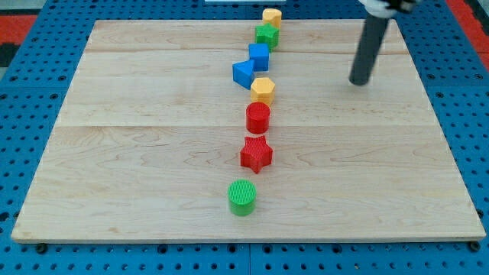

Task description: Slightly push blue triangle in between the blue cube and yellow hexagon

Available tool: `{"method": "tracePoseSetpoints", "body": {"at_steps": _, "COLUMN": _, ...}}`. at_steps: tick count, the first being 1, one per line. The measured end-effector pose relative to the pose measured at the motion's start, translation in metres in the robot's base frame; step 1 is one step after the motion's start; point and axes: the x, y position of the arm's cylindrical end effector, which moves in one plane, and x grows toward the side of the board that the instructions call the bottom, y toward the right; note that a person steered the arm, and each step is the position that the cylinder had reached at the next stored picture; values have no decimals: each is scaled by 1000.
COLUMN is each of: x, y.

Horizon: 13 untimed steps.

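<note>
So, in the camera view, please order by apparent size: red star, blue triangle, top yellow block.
1. red star
2. blue triangle
3. top yellow block
The star lies nearer the view's bottom, so real sizes are unsure.

Rod: straight, dark grey, round in section, matte. My tip (359, 82) blunt. White fitting caps its top.

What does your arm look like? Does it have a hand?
No hand and no fingers. My arm ends in a plain, straight rod, dark grey to black, round like a thick marker. My tip is blunt and flat. At the view's top the rod joins a white part with a dark piece, mostly cut off. I see no cables or markings.
</note>
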Motion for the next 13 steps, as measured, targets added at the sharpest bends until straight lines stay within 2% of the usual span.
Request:
{"method": "tracePoseSetpoints", "body": {"at_steps": 1, "x": 26, "y": 16}}
{"method": "tracePoseSetpoints", "body": {"at_steps": 2, "x": 88, "y": 48}}
{"method": "tracePoseSetpoints", "body": {"at_steps": 3, "x": 142, "y": 54}}
{"method": "tracePoseSetpoints", "body": {"at_steps": 5, "x": 243, "y": 1}}
{"method": "tracePoseSetpoints", "body": {"at_steps": 7, "x": 244, "y": -7}}
{"method": "tracePoseSetpoints", "body": {"at_steps": 8, "x": 244, "y": -75}}
{"method": "tracePoseSetpoints", "body": {"at_steps": 10, "x": 244, "y": -315}}
{"method": "tracePoseSetpoints", "body": {"at_steps": 11, "x": 184, "y": -383}}
{"method": "tracePoseSetpoints", "body": {"at_steps": 12, "x": 91, "y": -384}}
{"method": "tracePoseSetpoints", "body": {"at_steps": 13, "x": 35, "y": -338}}
